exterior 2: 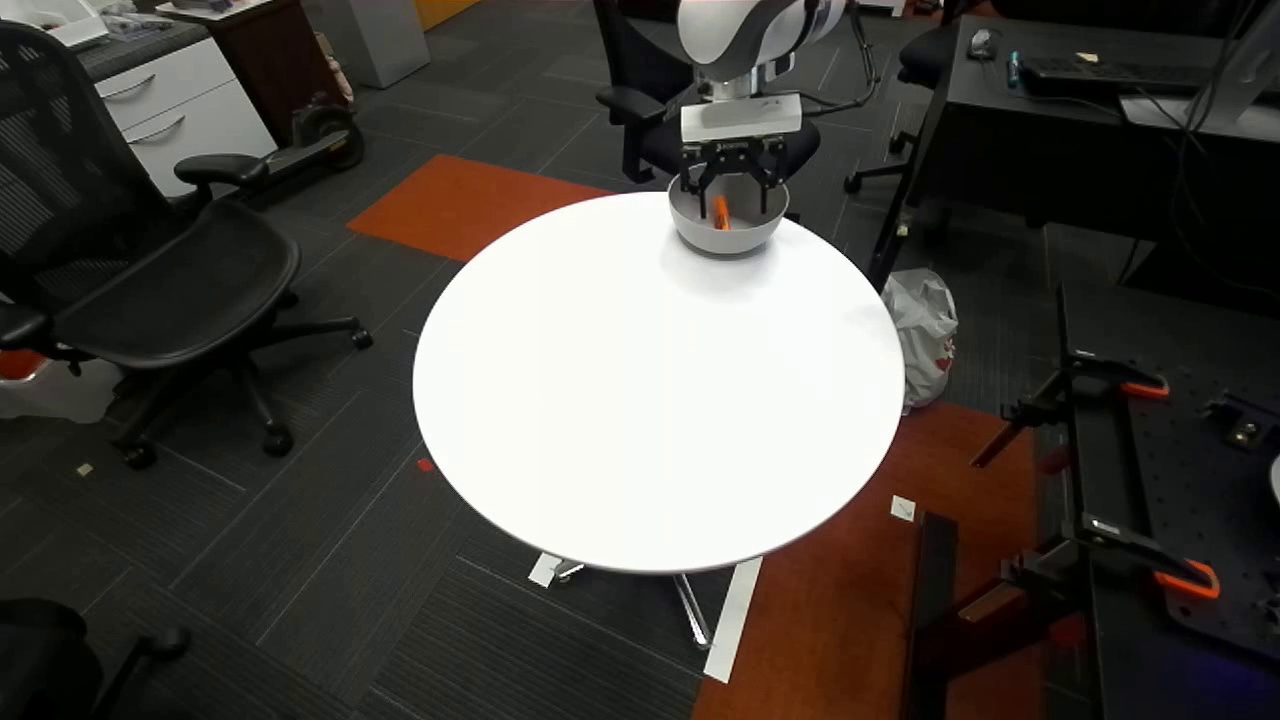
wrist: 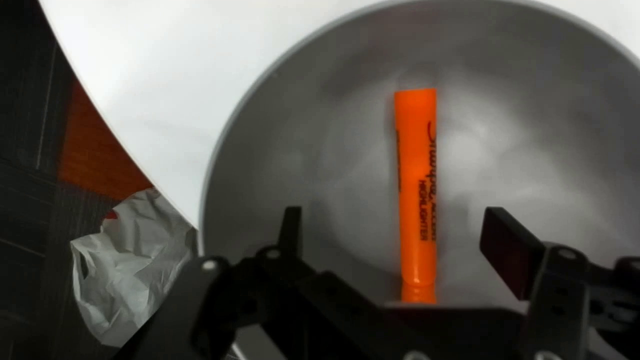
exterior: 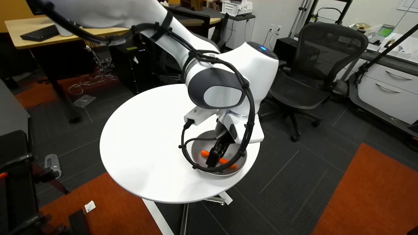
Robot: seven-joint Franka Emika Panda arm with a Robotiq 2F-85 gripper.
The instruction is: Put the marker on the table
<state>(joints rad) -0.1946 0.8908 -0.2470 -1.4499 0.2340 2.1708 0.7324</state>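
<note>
The orange marker, a highlighter with dark lettering, lies in the grey bowl. In both exterior views the marker shows inside the bowl. The bowl stands near the edge of the round white table, which also shows in an exterior view. My gripper is open and points down into the bowl. Its fingers are on both sides of the marker, apart from it. The gripper also shows in both exterior views; in one it partly hides the marker.
The bowl's wall surrounds the fingers. A black cable loops around my wrist. A plastic bag is on the floor beside the table. Office chairs and a black workbench with clamps stand around.
</note>
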